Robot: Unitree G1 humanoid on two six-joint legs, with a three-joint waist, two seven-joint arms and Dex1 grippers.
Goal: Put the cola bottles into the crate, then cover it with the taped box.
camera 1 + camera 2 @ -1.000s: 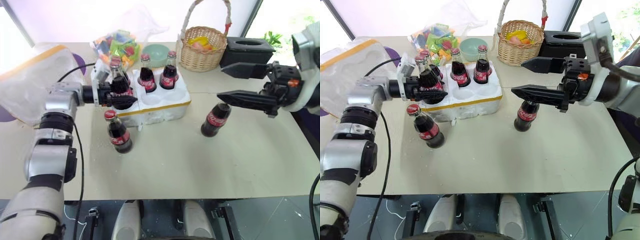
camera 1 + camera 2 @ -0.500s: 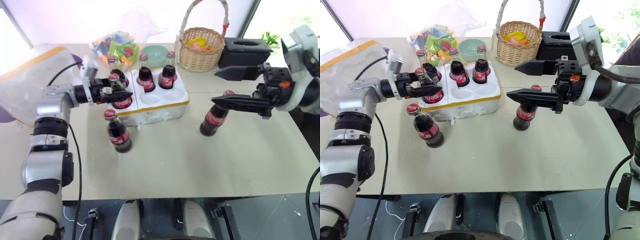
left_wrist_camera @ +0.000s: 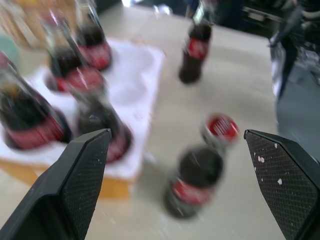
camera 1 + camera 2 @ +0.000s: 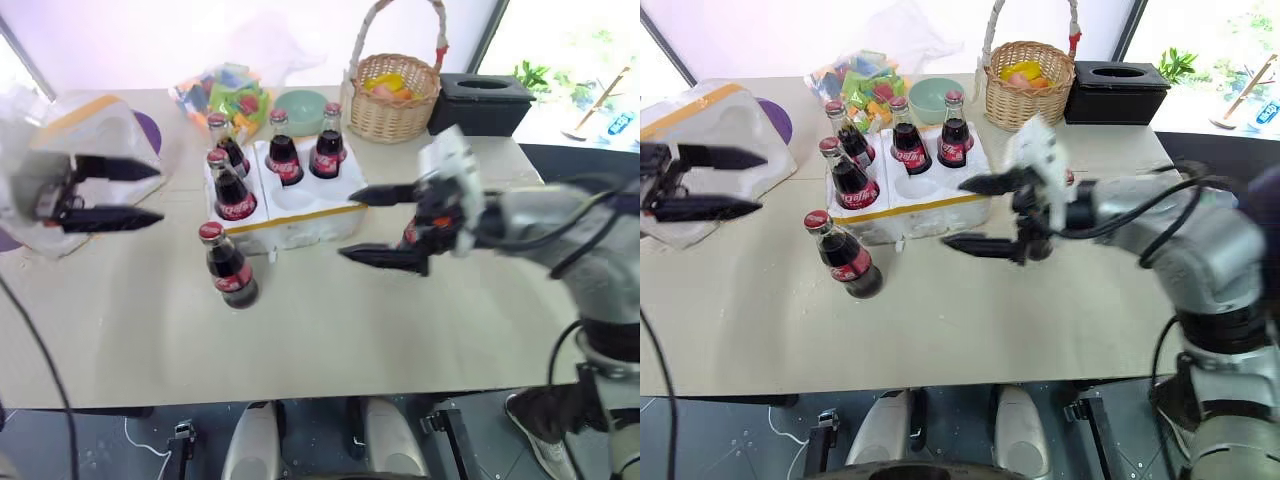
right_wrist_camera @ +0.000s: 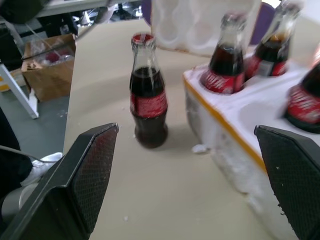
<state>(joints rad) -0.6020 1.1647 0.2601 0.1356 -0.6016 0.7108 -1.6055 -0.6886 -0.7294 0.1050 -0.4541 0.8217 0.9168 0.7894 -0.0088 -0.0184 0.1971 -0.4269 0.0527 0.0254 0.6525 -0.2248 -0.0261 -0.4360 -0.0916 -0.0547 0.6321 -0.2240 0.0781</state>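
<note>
**Both jaws spread wide, four bottles seated in the foam tray**

The left gripper (image 4: 125, 193) hangs with jaws released and empty at the far left, in front of the taped box (image 4: 715, 120), a rounded white styrofoam shell banded in yellow tape. The right gripper (image 4: 365, 225) is likewise spread and grasps nothing, just right of the crate (image 4: 300, 205). That low, grainy white foam crate, edged with a yellow strip, holds four cola bottles (image 4: 284, 160) of dark glass with red caps. A fifth bottle (image 4: 228, 268) stands on the beige worktop (image 4: 400, 330) near the crate's left corner; a sixth (image 3: 195, 45) stands behind the right gripper. Farther off sits a woven wicker basket (image 4: 400, 95).
</note>
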